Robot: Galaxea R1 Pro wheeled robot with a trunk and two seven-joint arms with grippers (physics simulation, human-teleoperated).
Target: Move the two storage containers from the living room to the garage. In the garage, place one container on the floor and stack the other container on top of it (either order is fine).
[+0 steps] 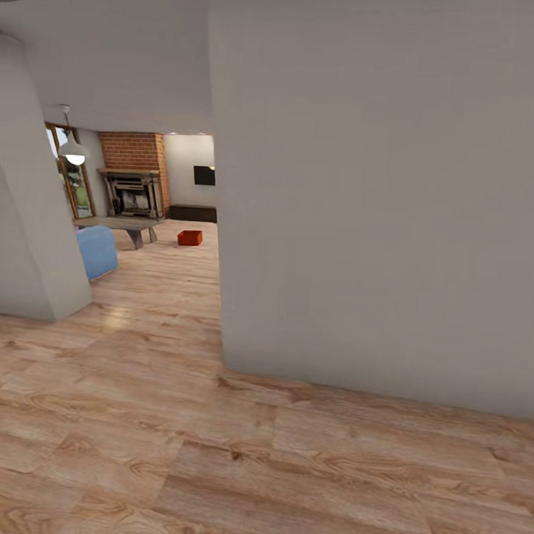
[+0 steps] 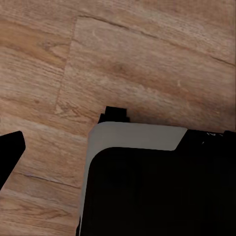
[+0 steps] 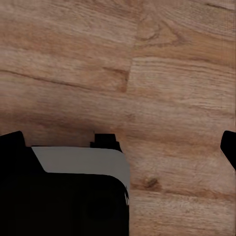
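Wood-plank flooring (image 1: 214, 465) near; 1 unmarked red storage container (image 1: 189, 237) far.

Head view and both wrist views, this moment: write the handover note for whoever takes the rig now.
Grippers: wrist views look down on wood floor; fingers spread at the frame edges, nothing between them, so both look open and empty.
Things: one red container sits on the living-room floor beyond the wall corner, near the grey table and brick fireplace. Second container unaccounted for.
Done: nothing carried.
Left: drive in, fetch both containers, stack them in the garage.
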